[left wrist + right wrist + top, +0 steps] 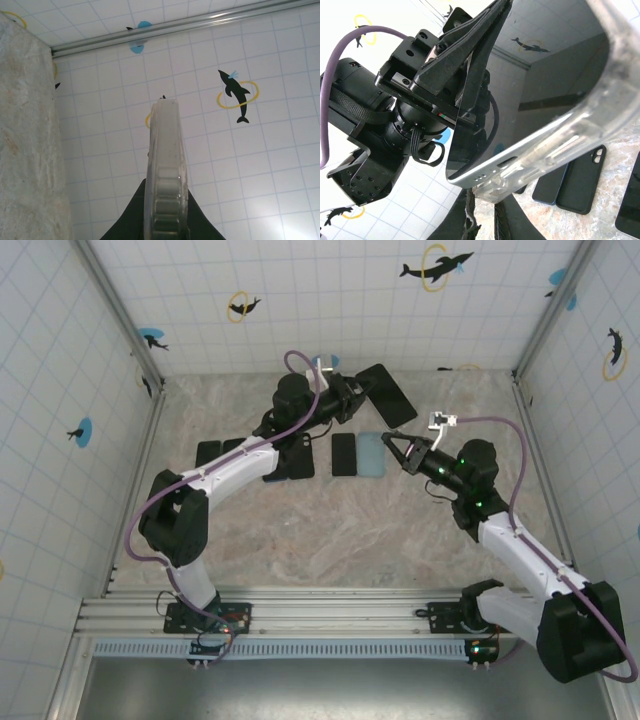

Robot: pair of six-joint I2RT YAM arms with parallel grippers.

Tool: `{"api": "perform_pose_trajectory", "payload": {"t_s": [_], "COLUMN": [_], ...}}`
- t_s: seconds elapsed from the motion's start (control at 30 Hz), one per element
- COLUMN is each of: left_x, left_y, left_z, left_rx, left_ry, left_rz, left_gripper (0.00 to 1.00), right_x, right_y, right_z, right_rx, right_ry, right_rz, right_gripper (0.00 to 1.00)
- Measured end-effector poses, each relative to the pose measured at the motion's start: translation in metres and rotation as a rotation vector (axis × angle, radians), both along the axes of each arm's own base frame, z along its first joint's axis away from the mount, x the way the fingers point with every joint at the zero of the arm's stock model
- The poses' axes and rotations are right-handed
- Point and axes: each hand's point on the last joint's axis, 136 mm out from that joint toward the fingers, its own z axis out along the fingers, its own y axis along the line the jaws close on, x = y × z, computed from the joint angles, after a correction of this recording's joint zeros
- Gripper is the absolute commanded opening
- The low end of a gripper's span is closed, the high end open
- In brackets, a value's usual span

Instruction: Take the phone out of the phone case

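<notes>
My phone (520, 90) shows glossy black glass with a silver edge, inside a clear phone case (560, 145). My table (330, 530) is marbled beige, with one pale blue case (371, 454) and black cases (580, 180). The white gridded walls (330, 290) carry black dolphins in yellow rings.

White tiled walls (330, 300) with dolphin stickers (436, 267), marbled beige tabletop (330, 530), aluminium corner rails (117, 305).

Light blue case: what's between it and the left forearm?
One black phone-shaped slab, flat on the table, right beside the light blue case; top external view.

Both arms (235, 462) outstretched, jaws closed.
</notes>
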Motion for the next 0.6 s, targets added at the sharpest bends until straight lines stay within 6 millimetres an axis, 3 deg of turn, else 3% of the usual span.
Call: {"api": "perform_pose_trajectory", "payload": {"t_s": [0.1,0.23,0.4,0.6], "left_x": [-0.006,-0.022,-0.028,-0.026], "left_y": [0.000,0.005,0.021,0.032], "left_z": [0.006,0.031,0.052,0.036], "left_rx": [-0.004,-0.023,0.008,0.151], "left_ry": [-0.006,-0.063,-0.186,-0.355], "left_rz": [-0.026,-0.061,-0.058,-0.088], "left_gripper": [0.00,0.00,0.00,0.00], "right_x": [0.011,0.020,0.013,0.005], "right_y": [-0.010,-0.019,-0.018,-0.020], "right_z": [-0.019,-0.044,-0.044,-0.029], "right_rx": [-0.035,-0.079,-0.137,-0.278], "right_ry": [0.067,0.147,0.099,-0.072], "right_rz": [-0.056,-0.098,-0.052,0.030], "right_gripper": [0.14,0.28,0.49,0.55]}}
